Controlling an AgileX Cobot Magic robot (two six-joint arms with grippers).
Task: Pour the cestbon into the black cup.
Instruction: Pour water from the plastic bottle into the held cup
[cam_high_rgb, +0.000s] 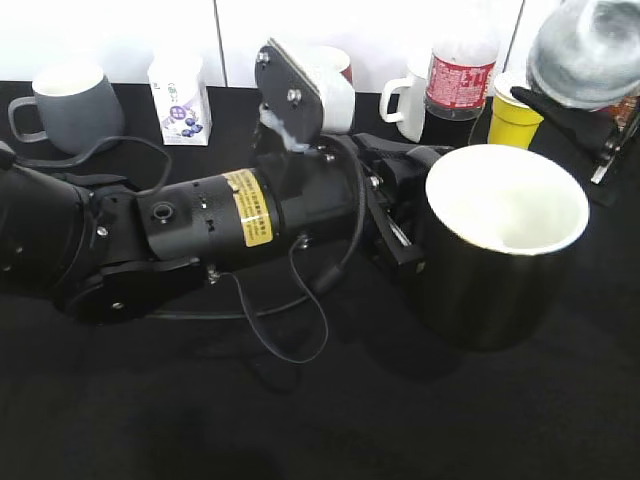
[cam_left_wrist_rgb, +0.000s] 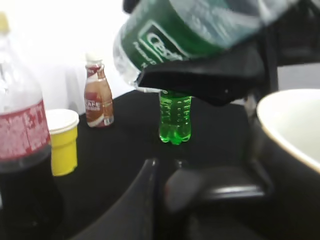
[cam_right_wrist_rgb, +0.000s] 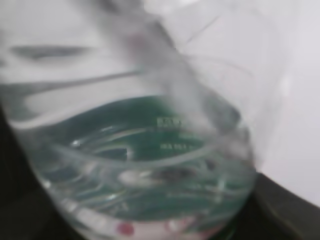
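Note:
The black cup (cam_high_rgb: 500, 260), with a white inside, stands right of centre; its rim shows in the left wrist view (cam_left_wrist_rgb: 290, 125). My left gripper (cam_high_rgb: 403, 225) reaches across from the left and is shut on the cup's handle (cam_left_wrist_rgb: 220, 187). The cestbon (cam_high_rgb: 590, 50), clear with a green label, is tilted above and behind the cup at the top right. My right gripper (cam_high_rgb: 562, 112) is shut on it. In the left wrist view the cestbon (cam_left_wrist_rgb: 200, 27) lies slanted above the cup, in the black right gripper (cam_left_wrist_rgb: 210, 75). It fills the right wrist view (cam_right_wrist_rgb: 145, 165). Its mouth is out of view.
Along the back stand a grey mug (cam_high_rgb: 70, 105), a small carton (cam_high_rgb: 180, 100), a white mug (cam_high_rgb: 410, 100), a cola bottle (cam_high_rgb: 460, 80) and a yellow cup (cam_high_rgb: 515, 120). A green bottle (cam_left_wrist_rgb: 175, 117) and a brown bottle (cam_left_wrist_rgb: 97, 97) stand farther off.

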